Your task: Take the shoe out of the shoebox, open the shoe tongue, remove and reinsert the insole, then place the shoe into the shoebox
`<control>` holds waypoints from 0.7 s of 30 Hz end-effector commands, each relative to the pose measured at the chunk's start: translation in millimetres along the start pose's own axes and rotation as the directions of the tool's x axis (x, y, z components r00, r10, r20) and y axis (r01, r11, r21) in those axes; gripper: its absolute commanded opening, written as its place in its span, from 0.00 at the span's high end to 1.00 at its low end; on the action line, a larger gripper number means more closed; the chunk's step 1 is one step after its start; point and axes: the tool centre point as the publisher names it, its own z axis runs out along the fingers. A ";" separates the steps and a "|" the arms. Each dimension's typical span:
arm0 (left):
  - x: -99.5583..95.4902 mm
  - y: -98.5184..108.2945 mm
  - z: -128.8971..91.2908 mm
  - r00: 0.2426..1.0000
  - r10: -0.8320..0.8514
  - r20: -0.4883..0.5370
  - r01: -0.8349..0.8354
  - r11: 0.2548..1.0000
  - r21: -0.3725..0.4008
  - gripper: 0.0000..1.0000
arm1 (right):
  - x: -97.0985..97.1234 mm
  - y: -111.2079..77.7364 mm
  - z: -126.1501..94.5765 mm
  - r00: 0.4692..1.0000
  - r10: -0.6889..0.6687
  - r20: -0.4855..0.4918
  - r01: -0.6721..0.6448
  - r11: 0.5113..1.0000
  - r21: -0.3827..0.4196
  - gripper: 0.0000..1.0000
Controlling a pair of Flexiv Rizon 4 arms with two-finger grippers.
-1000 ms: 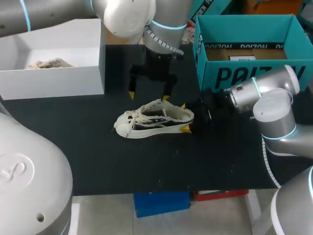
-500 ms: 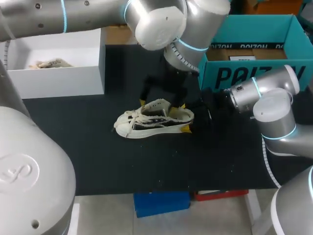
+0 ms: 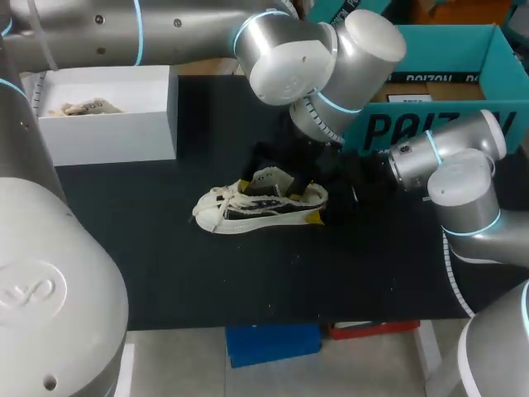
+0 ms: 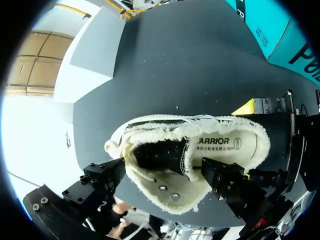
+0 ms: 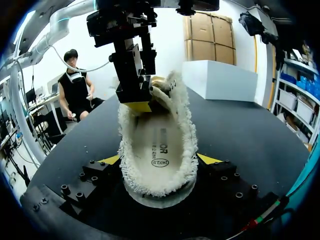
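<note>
A cream canvas shoe [image 3: 248,207] with frayed edges lies on the black table, toe to the left. My right gripper [image 3: 319,201] holds its heel: in the right wrist view the heel [image 5: 157,170] sits between both yellow-tipped fingers [image 5: 111,160], touching each. The printed insole [image 4: 225,142] shows inside the shoe. My left gripper [image 3: 269,186] hangs open right over the shoe's mouth [image 4: 165,155]. In the right wrist view one of its yellow tips [image 5: 137,106] is at the tongue end of the opening. The teal shoebox [image 3: 430,124] stands at the back right.
A white box [image 3: 107,124] with another cream shoe inside stands at the back left. Bare black tabletop [image 3: 273,273] lies in front of the shoe. The left arm's big elbow [image 3: 289,58] hangs above the table's middle.
My left arm has swung right and come down, bringing its open gripper from behind the shoe onto the shoe's opening. The right gripper and the shoe have stayed put.
</note>
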 end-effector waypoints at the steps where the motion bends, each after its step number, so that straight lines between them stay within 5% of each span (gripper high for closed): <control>1: 6.7 -7.3 6.1 0.999 -0.004 0.047 0.005 1.000 -0.018 0.00 | -0.4 -0.3 2.7 1.000 0.001 0.002 -0.001 1.000 0.001 1.00; 8: -3.3 -10.7 9.8 0.998 -0.002 0.069 0.004 1.000 -0.029 0.02 | -0.4 -0.3 2.7 1.000 0.001 0.002 -0.001 1.000 0.001 1.00; 9: -4.2 -11.0 9.9 0.998 0.000 0.068 0.002 0.999 -0.033 0.18 | -0.4 -0.3 2.7 1.000 0.001 0.002 -0.001 1.000 0.001 1.00; 11: -5.7 -11.9 10.1 0.998 0.000 0.071 0.002 0.999 -0.034 0.18 | -0.4 -0.3 2.7 1.000 0.001 0.002 -0.001 1.000 0.001 1.00; 14: -5.3 -11.3 7.2 0.997 0.011 0.070 -0.008 0.999 -0.031 0.48 | -0.4 -0.3 2.7 1.000 0.001 0.002 -0.001 1.000 0.001 1.00; 17: -3.0 -10.0 2.8 0.998 0.020 0.064 -0.019 1.000 -0.025 0.56 | -0.4 -0.3 2.7 1.000 0.001 0.002 -0.001 1.000 0.001 1.00; 21: -0.2 -8.7 1.0 0.997 0.038 0.069 -0.036 0.999 -0.021 0.87 | -0.4 -0.3 2.7 1.000 0.001 0.002 -0.001 1.000 0.001 1.00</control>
